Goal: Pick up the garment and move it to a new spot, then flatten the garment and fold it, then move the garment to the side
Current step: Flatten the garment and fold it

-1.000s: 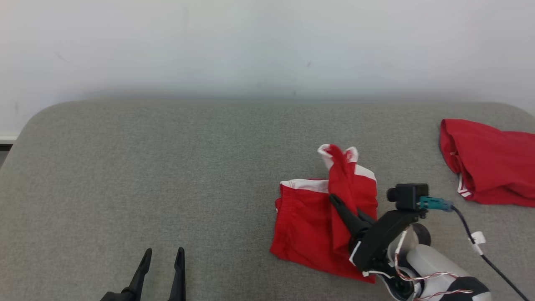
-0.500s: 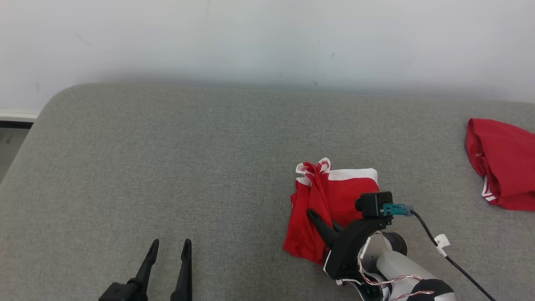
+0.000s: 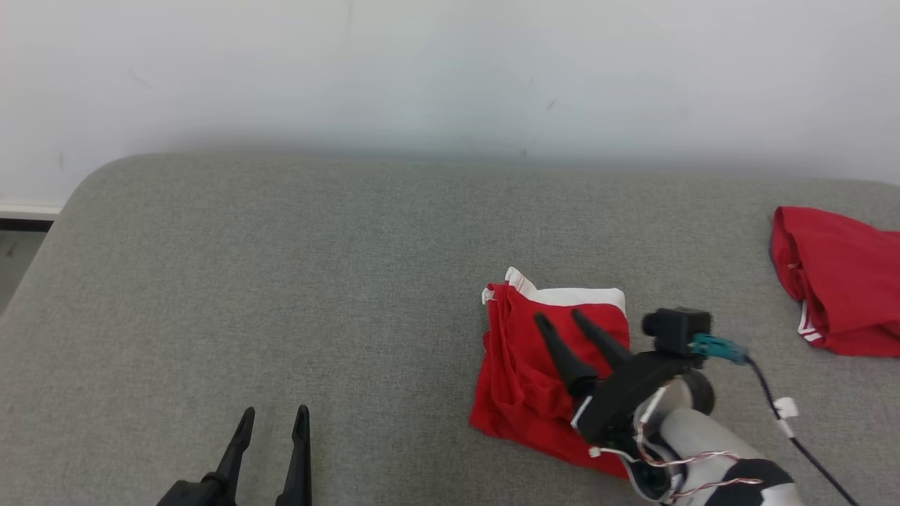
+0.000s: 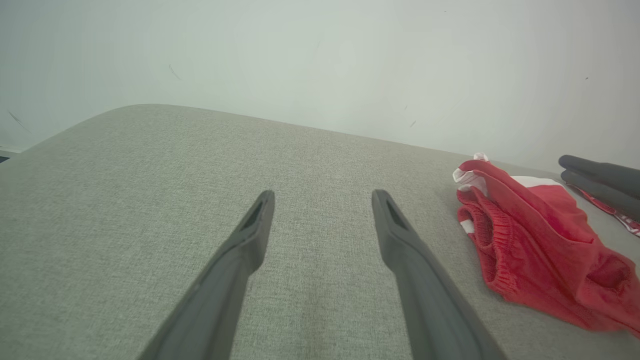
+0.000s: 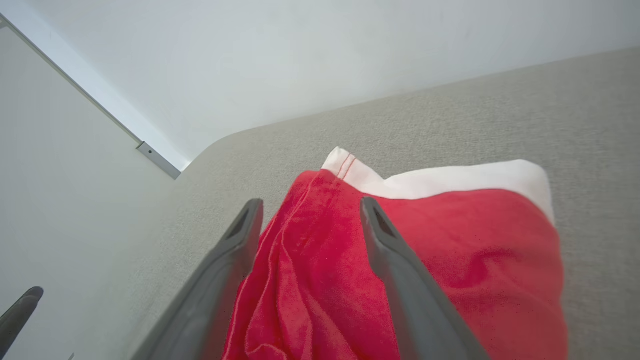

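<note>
Reads to me as bare test room, lab-style robot setup; can't be certain. Grey fabric-covered surface (image 3: 281,281), rounded corners, set against plain white wall (image 3: 422,70). White skirting (image 3: 24,208) at far left. Red garment (image 3: 520,379) and second red garment (image 3: 844,281) laid out on it. Teal cable plug (image 3: 717,346) and exposed wires (image 3: 692,460) on arm (image 3: 696,425) I drive: research hardware.
</note>
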Controlling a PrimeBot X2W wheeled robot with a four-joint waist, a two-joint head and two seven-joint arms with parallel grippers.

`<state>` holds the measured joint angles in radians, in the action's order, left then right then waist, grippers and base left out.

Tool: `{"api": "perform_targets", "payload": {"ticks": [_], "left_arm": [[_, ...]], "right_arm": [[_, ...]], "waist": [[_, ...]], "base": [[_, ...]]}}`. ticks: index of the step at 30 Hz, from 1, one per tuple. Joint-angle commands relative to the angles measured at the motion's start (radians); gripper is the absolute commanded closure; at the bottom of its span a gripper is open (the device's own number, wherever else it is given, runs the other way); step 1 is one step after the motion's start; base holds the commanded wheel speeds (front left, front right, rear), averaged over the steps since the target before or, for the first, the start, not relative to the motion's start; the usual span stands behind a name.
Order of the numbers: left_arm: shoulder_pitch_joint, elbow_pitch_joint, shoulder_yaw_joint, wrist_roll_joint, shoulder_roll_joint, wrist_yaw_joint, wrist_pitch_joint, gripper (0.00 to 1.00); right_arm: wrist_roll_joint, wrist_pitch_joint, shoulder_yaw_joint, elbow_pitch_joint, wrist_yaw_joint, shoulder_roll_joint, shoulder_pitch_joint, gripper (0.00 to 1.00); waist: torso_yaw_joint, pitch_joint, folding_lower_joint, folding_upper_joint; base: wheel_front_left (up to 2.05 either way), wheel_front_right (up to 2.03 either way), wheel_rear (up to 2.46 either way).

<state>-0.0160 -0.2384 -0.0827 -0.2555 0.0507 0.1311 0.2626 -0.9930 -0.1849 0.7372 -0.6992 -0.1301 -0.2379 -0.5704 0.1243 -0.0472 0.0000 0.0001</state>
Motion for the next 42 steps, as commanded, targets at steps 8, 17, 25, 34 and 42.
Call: {"api": "perform_targets", "payload": {"ticks": [8, 17, 25, 34, 42], "left_arm": [[0.029, 0.014, 0.020, 0.005, -0.001, -0.001, 0.002, 0.00], [0.028, 0.020, 0.033, 0.011, -0.001, -0.001, 0.002, 0.00], [0.018, 0.022, 0.034, 0.035, -0.001, -0.001, 0.002, 0.00], [-0.004, 0.014, 0.011, 0.024, -0.001, -0.001, 0.002, 0.00], [-0.010, 0.008, 0.003, 0.013, -0.001, -0.001, 0.002, 0.00]], "right_arm": [[0.052, -0.074, -0.114, 0.057, 0.000, -0.126, 0.072, 0.00], [0.235, -0.080, -0.356, 0.150, 0.000, -0.126, 0.228, 0.81], [0.399, -0.080, -0.339, 0.159, 0.000, -0.071, 0.251, 1.00], [0.460, -0.079, -0.234, 0.032, 0.000, -0.034, 0.170, 1.00], [0.431, -0.079, -0.187, -0.059, 0.000, 0.012, 0.144, 1.00]], "waist": [[-0.037, 0.011, 0.0000, -0.0001], [-0.052, 0.006, 0.0000, -0.0001], [-0.031, -0.002, 0.0000, -0.0001], [0.030, -0.021, 0.0000, -0.0001], [0.065, -0.033, 0.0000, -0.0001]], "base": [[0.00, 0.00, 0.00], [0.00, 0.00, 0.00], [0.00, 0.00, 0.00], [0.00, 0.00, 0.00], [0.00, 0.00, 0.00]]}}
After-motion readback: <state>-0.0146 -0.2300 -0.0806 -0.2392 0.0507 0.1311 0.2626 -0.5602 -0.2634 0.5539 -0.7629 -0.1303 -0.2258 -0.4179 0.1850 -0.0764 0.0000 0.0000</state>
